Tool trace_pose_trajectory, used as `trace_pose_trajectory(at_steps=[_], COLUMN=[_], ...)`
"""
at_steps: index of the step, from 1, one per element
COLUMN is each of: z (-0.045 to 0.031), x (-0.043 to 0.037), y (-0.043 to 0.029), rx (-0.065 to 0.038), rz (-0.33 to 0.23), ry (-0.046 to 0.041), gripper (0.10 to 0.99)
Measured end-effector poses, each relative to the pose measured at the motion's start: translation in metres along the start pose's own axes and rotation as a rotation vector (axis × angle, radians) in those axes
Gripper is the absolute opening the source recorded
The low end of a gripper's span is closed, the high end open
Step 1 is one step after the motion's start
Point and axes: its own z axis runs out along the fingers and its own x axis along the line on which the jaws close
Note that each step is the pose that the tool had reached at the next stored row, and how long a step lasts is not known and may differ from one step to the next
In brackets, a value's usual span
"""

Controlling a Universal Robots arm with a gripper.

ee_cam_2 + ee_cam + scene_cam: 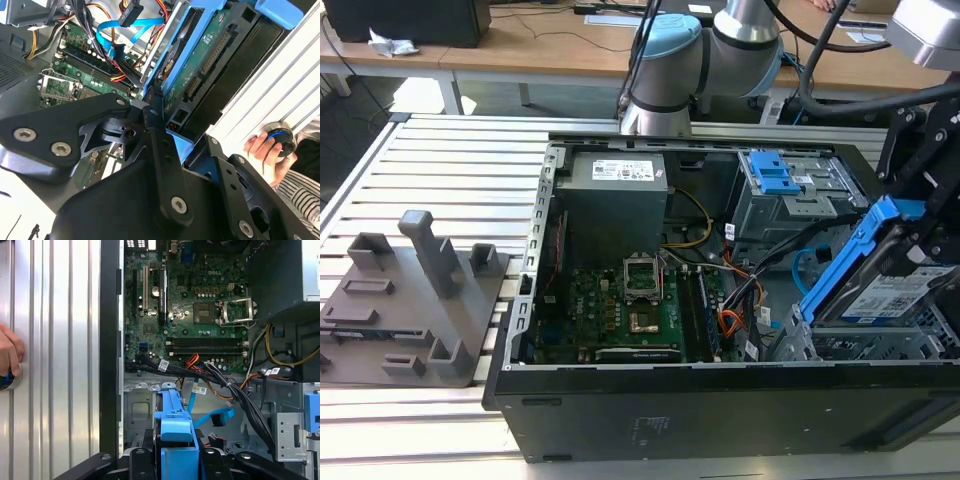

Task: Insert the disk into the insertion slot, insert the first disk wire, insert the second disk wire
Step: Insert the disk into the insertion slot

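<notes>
Clamping the disk [892, 290] by the long sides of its bright blue caddy, the claw [923, 252] is clenched on it at the exterior view's right. The disk hangs tilted, its low end down by the insertion slot [865, 346] and its high end raised. Whether that low end touches the perforated cage I cannot tell; the disk does not lie flat in the bay. In the first wrist view the caddy's blue end sits between the claw's black fingers [142, 462], with the grey cage floor just past it.

Past the cage, a bundle of black, orange and blue cables [752, 290] runs toward the green motherboard [620, 312]. A taller grey bay with a blue latch [778, 172] stands behind the cage, and the grey power supply [615, 195] sits beside it.

All of this lies inside a black computer case [670, 405], open on its side on the slatted metal tabletop [450, 170]. Just beside the case, on the exterior view's left, rests a grey moulded fixture [415, 300].

In the second wrist view, a person's hand [261, 150] rests on a round black knob with a blue ring [278, 137], outside the case.

Farthest back, the arm's base [660, 75] rises behind the case, with a wooden desk [520, 40] beyond.
</notes>
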Motion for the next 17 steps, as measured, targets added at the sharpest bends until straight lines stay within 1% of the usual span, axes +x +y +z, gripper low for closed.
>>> trace_pose_trajectory(at_steps=[2,10,17], z=[0.0056,0.0194,0.0208], x=[0.0,0.0,0.0001], y=[-0.0004,-0.0012,-0.0013], rx=[-0.002,-0.003,-0.003], rz=[0.0,0.0,0.0], ry=[-0.0001,0.0,0.0001], gripper=[0.365,0.365,0.365])
